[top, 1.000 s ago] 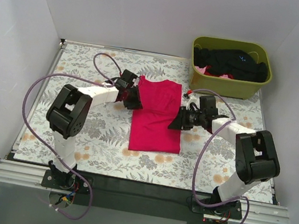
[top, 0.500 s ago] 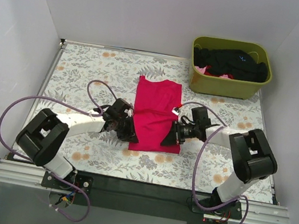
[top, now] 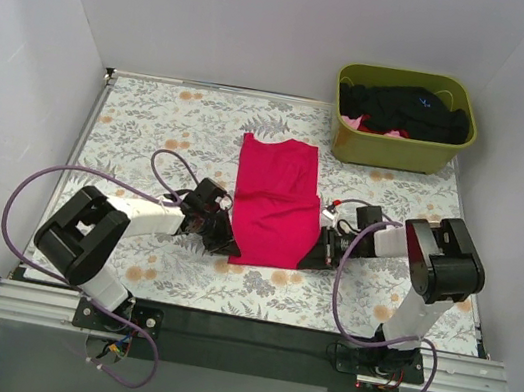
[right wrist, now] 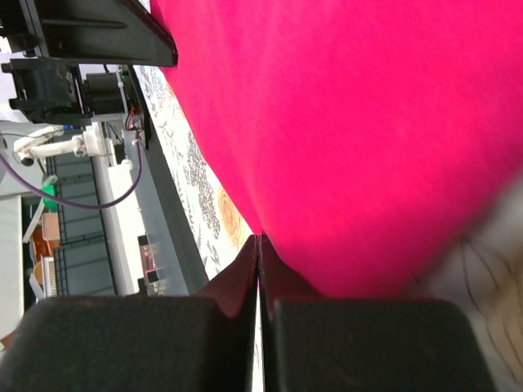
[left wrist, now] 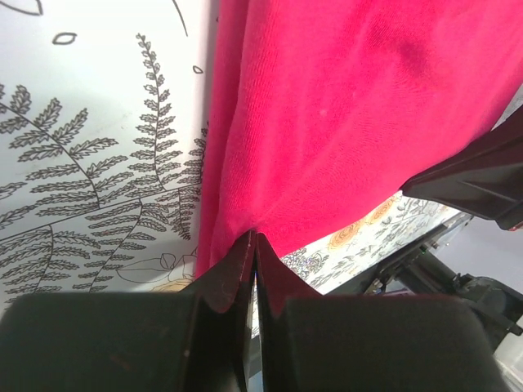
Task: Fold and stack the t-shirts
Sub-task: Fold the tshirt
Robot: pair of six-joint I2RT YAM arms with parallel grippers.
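Observation:
The crimson-red t-shirt (top: 276,204) lies folded into a long rectangle in the middle of the floral table. My left gripper (top: 230,246) sits low at its near left corner. In the left wrist view the gripper (left wrist: 253,239) is shut, with the red cloth (left wrist: 343,122) puckered at the tips. My right gripper (top: 315,256) sits low at the near right corner. In the right wrist view it (right wrist: 260,240) is shut on the edge of the red cloth (right wrist: 351,122). Black t-shirts (top: 409,110) lie in the bin.
An olive-green bin (top: 399,151) stands at the far right corner of the table. White walls close in the back and both sides. The floral tablecloth (top: 143,124) covers the table, and a black rail (top: 238,332) runs along the near edge.
Both grippers have moved from the middle of the shirt's long sides toward me, down to its near corners. The shirt has stayed where it was.

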